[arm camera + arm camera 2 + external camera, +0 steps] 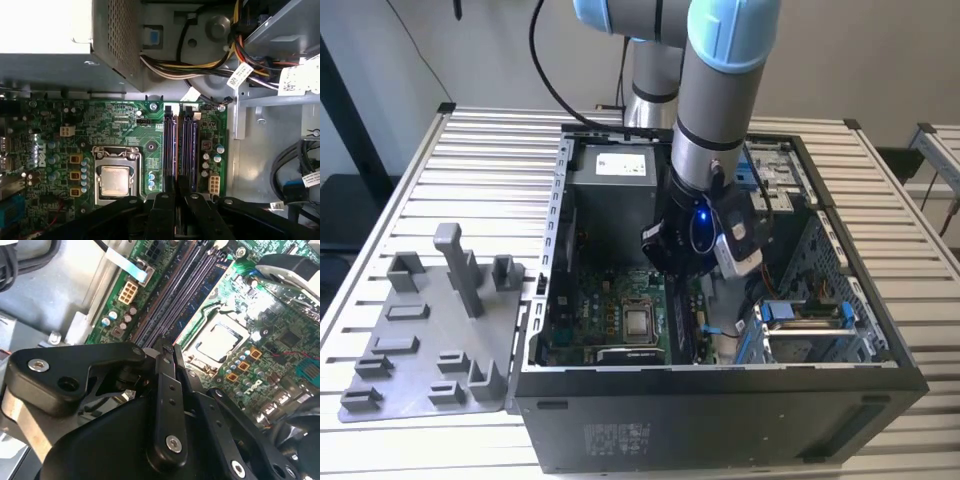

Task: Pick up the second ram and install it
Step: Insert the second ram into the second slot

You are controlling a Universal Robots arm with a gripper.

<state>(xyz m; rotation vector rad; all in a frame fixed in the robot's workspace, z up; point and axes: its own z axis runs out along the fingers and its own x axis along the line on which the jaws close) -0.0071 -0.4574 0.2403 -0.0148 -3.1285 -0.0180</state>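
Note:
My gripper point(176, 202) point(165, 351) hangs low inside the open computer case point(720, 400), just above the long dark memory slots point(180, 145) point(175, 295) on the green motherboard point(125, 125). Its black fingers point(161, 210) are drawn close together. A thin dark edge stands between them and lines up with the slots; I take it for the second ram point(175, 187), seen end-on and mostly hidden by the fingers. In the exterior view the arm's wrist point(695, 235) reaches down over the board, beside the silver processor point(640, 322).
A grey power supply point(610, 185) and a bundle of coloured cables point(200, 65) lie beyond the slots. A metal drive cage point(810, 330) stands at the exterior view's right. A grey tray point(420, 330) with posts rests on the slatted table at the exterior view's left.

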